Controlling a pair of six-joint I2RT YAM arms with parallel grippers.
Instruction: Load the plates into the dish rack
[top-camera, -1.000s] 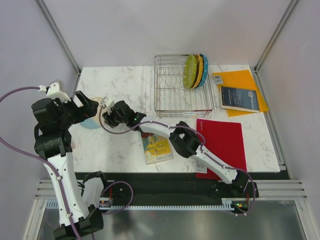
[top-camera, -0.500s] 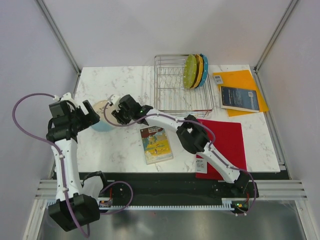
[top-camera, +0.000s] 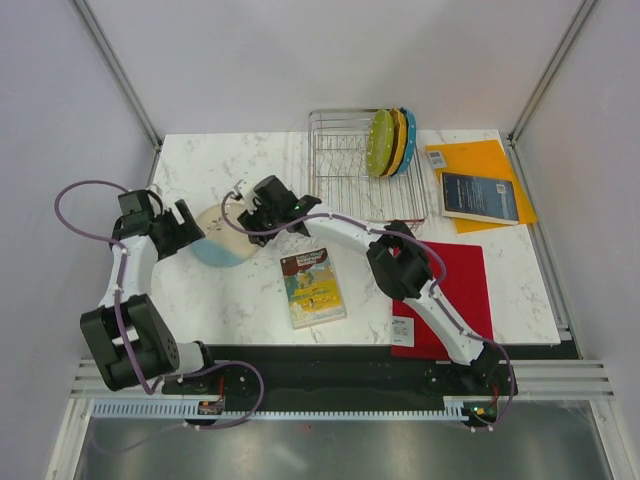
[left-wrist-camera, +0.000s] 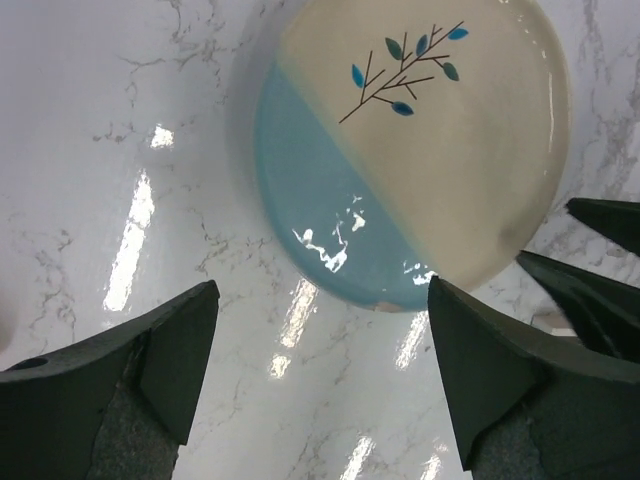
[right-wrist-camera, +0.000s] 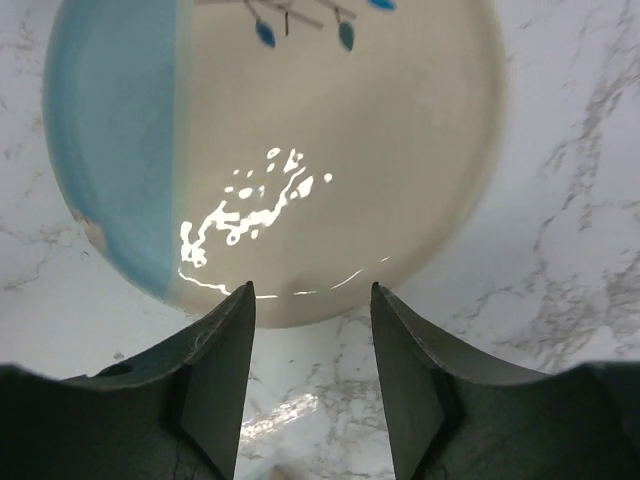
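The cream-and-pale-blue plate (top-camera: 222, 240) lies flat on the marble table; it also shows in the left wrist view (left-wrist-camera: 410, 150) and the right wrist view (right-wrist-camera: 280, 140). My left gripper (top-camera: 187, 228) is open and empty at its left rim (left-wrist-camera: 322, 292). My right gripper (top-camera: 256, 212) is open and empty at its far right rim (right-wrist-camera: 312, 290), fingertips just short of the edge. The silver wire dish rack (top-camera: 345, 195) stands behind. The lime green plate (top-camera: 380, 143), the orange-yellow plate (top-camera: 397, 140) and the teal plate (top-camera: 409, 138) stand on edge at its right end.
An illustrated book (top-camera: 313, 287) lies near the plate's right side. A red folder (top-camera: 445, 290) lies at the front right. An orange envelope (top-camera: 490, 160) with a dark book (top-camera: 480, 197) on it lies right of the rack. The right fingers (left-wrist-camera: 600, 225) show in the left wrist view.
My left arm has dropped and drawn in low beside the plate. My right gripper has moved right and back. The plate now shows further right and more uncovered.
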